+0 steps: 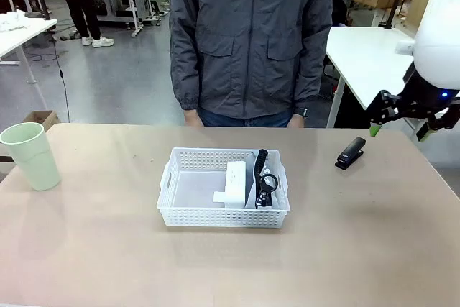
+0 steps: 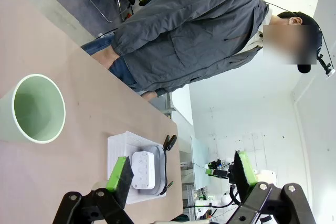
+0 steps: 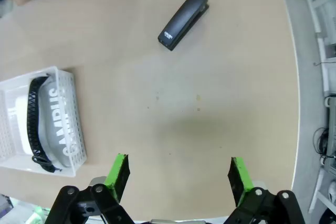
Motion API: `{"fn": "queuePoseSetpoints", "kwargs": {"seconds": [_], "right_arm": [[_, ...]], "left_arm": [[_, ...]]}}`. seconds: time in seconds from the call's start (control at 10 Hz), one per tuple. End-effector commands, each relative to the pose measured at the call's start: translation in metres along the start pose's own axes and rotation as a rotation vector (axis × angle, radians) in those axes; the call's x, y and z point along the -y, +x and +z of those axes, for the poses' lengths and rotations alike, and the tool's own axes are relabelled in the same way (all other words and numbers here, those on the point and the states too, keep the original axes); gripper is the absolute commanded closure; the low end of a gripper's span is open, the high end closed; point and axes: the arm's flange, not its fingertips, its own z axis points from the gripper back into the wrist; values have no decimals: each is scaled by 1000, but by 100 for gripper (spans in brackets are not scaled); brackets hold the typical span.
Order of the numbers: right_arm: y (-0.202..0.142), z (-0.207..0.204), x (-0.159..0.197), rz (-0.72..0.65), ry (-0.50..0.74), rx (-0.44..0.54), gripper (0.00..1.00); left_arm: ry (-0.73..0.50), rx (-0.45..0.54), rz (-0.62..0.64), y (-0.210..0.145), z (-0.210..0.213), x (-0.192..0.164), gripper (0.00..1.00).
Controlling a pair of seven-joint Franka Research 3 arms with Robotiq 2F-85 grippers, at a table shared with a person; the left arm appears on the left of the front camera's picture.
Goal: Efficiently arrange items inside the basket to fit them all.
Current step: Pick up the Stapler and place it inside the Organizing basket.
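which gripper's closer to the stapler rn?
Right. The right gripper hangs open above the table, just right of the black stapler. The left gripper sits far off: in its wrist view the stapler lies beyond the basket.

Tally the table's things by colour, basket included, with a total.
White: 2, the basket and the box
Grey: 1, the pouch
Black: 2, the stapler and the strap-like thing
Pale green: 1, the cup
Total: 6
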Motion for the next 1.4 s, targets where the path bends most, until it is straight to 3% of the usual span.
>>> {"fn": "queuePoseSetpoints", "kwargs": {"seconds": [0.0,0.2,0.5,0.7,0.9,1.0,1.3], "right_arm": [[-5,5,5,-14,-9,22,0],[5,-5,-1,-53,-36,-22,0],[53,-40,-3,-15,-25,-68,0],[89,-72,-1,-58,-62,-106,0],[116,-97,-4,-56,-50,-100,0],[130,-113,-5,-12,-64,-48,0],[151,-145,-6,24,-22,-80,0]], "left_arm": [[-18,4,-16,0,0,1,0],[-18,4,-16,0,0,1,0],[-18,4,-16,0,0,1,0],[-18,4,-16,0,0,1,0],[-18,4,-16,0,0,1,0],[-18,4,-16,0,0,1,0],[-18,4,-16,0,0,1,0]]}}
